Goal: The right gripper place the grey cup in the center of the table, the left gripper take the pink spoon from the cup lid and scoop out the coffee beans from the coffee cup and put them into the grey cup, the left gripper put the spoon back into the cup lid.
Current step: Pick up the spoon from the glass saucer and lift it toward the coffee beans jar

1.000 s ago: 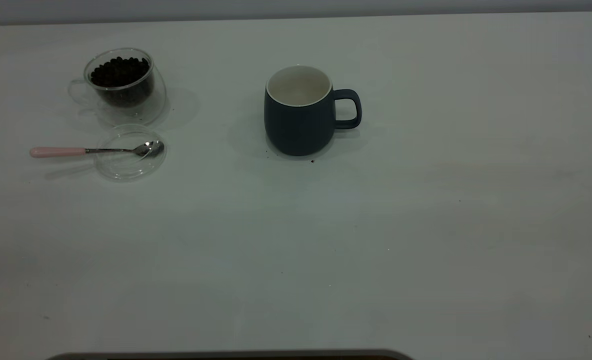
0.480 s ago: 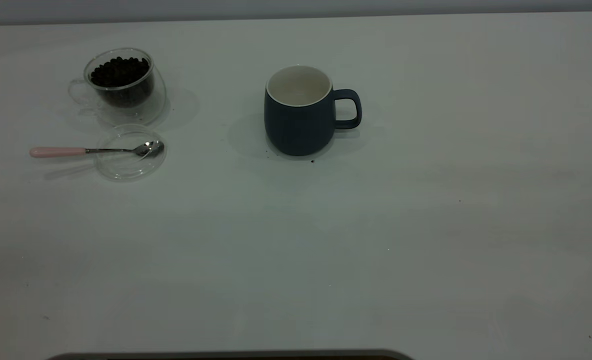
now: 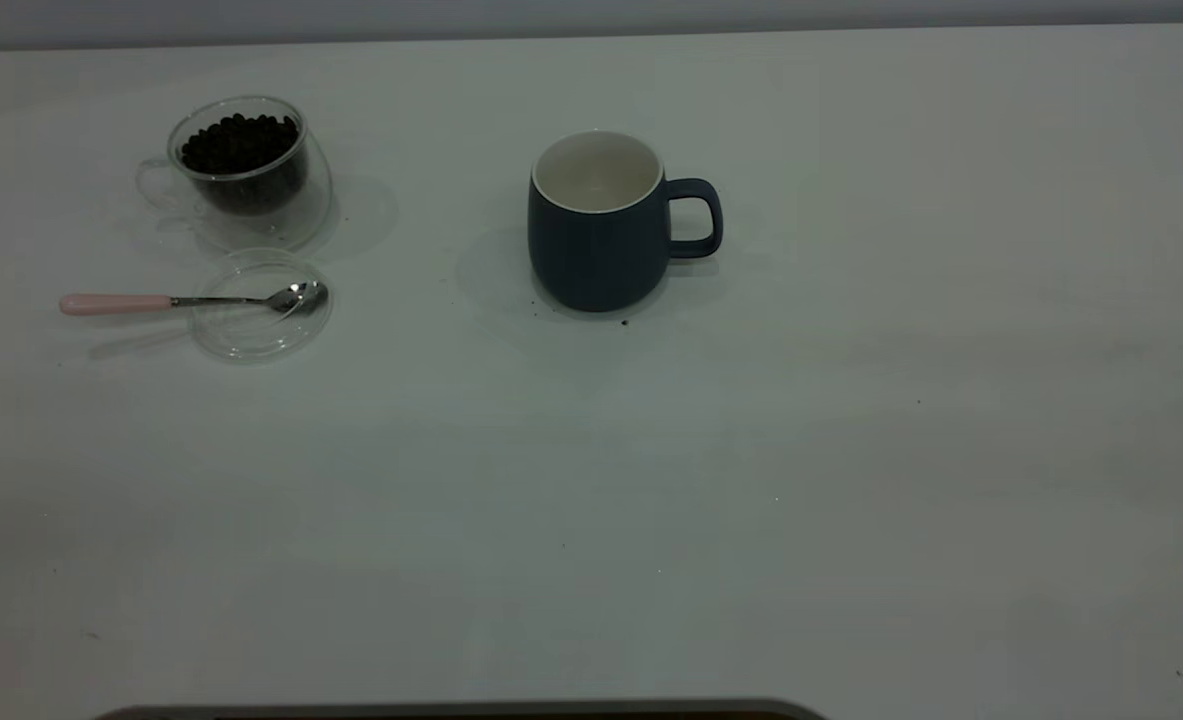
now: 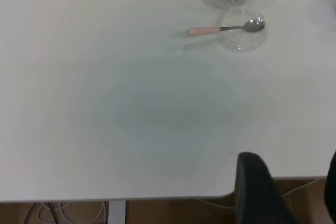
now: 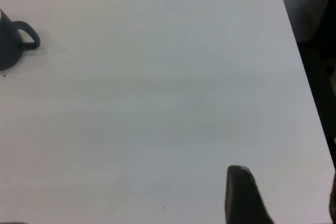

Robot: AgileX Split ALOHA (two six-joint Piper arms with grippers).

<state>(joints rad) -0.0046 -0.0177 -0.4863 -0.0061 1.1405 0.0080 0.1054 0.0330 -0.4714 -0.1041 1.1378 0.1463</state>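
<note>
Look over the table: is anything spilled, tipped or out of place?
Little stands out. A few tiny dark crumbs lie on the table at the foot of the upright grey cup. The pink spoon rests across the cup lid, beside the coffee cup.

You have the grey cup (image 3: 598, 225) upright near the middle of the table (image 3: 851, 450), white inside, loop handle pointing to the exterior view's right; no beans can be seen in it. Well apart, toward the far left, the coffee cup (image 3: 241, 172) stands upright, clear glass, with a heap of dark coffee beans (image 3: 241, 142) inside. Just in front of it lies the cup lid (image 3: 261, 320), flat. The pink spoon (image 3: 191, 300) rests with its metal bowl on the lid, pink handle jutting out leftward past the rim.
</note>
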